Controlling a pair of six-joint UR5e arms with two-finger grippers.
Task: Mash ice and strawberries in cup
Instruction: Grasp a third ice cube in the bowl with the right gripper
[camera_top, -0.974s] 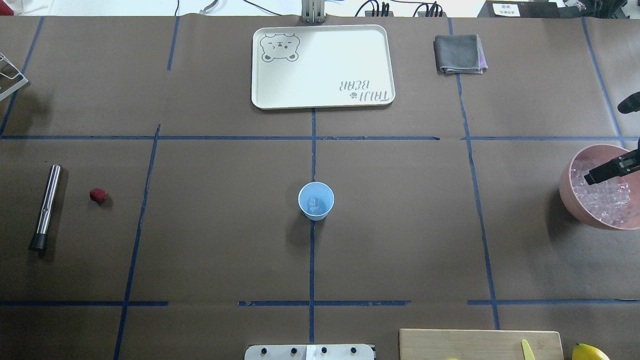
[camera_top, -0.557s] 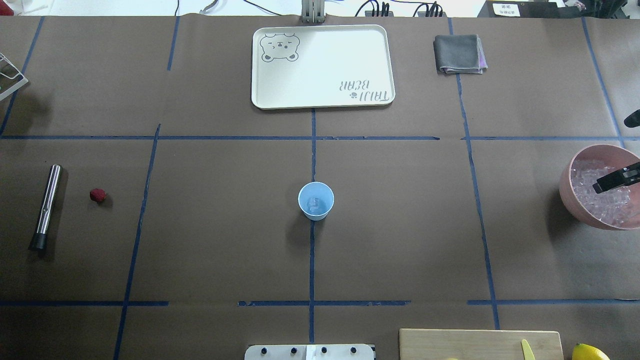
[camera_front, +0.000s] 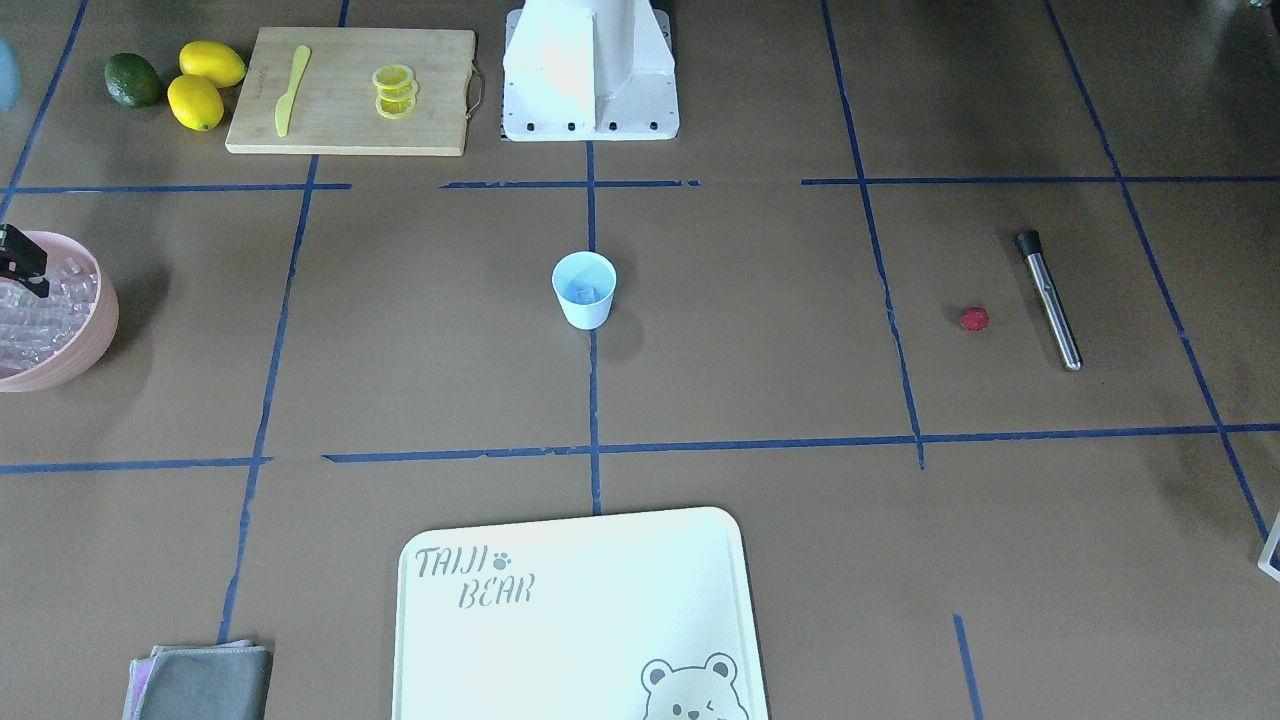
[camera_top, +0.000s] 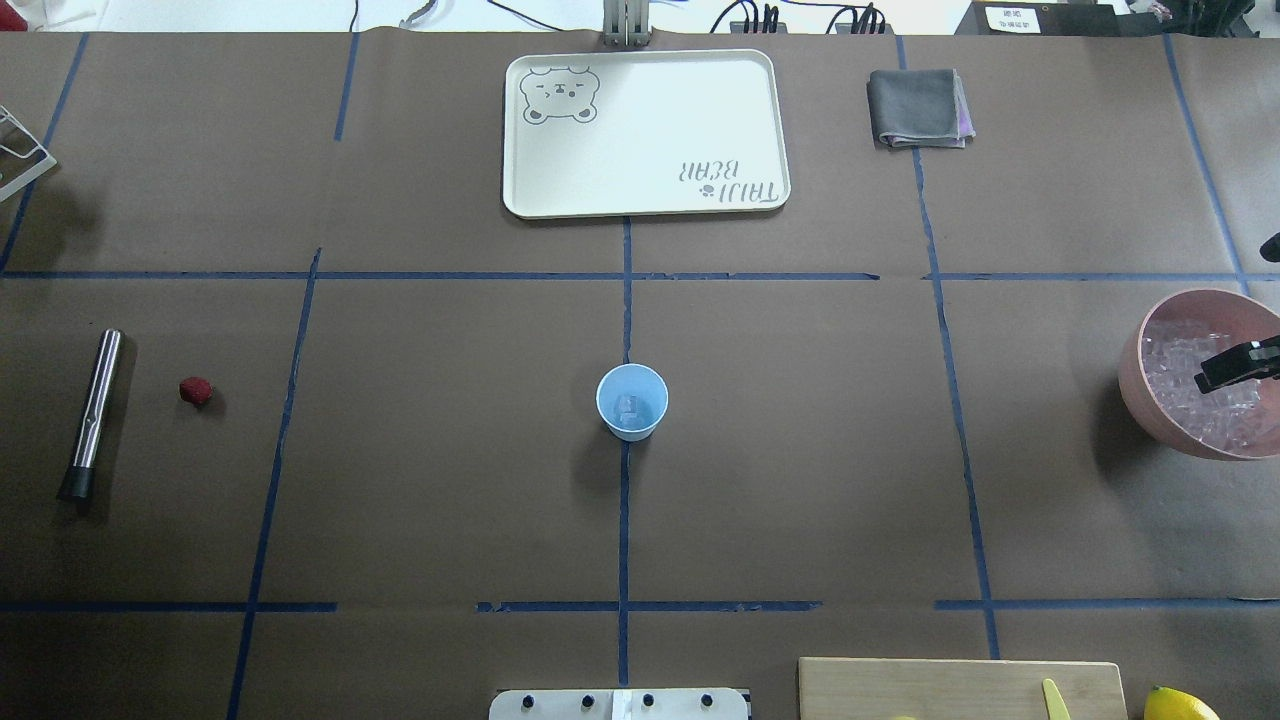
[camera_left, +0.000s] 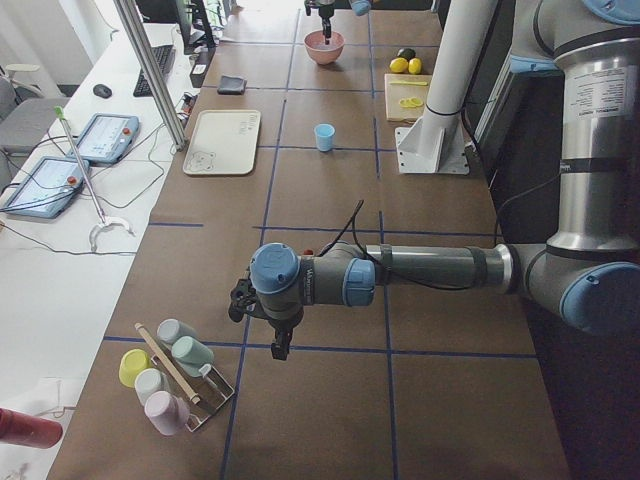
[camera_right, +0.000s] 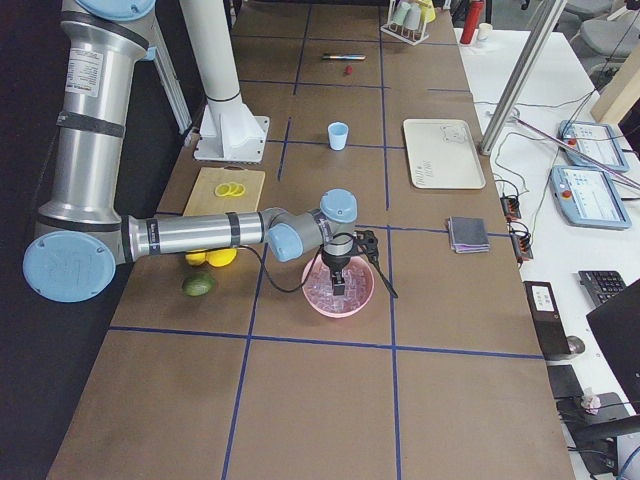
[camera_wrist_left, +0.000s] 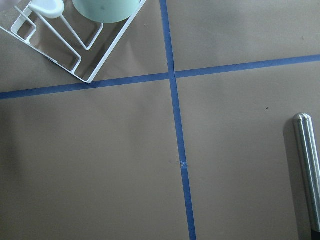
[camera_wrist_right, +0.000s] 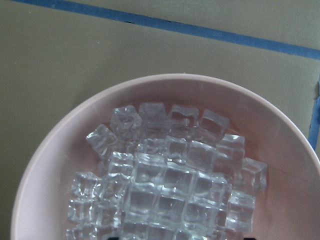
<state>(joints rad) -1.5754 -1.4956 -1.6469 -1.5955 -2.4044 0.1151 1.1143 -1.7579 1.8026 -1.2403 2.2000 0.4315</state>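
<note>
You've ice (camera_top: 628, 405) in cup (camera_top: 652, 388), mid-worktop. Strawberry (camera_top: 196, 390) not in yet, lies nr muddler (camera_top: 93, 415). Right end effector (camera_top: 1225, 370) over pink bowl (camera_top: 1135, 395); wide and empty, left end effector (camera_left: 278, 345) empty too, can't tell opening. Mashing undone.

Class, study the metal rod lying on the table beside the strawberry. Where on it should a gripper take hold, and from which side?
Probably best to grip the rod at the middle of its shiny shaft, coming straight down, fingers closing across its narrow width. It lies flat, long and thin, black head at one end, and the strawberry sits clear of it.
</note>
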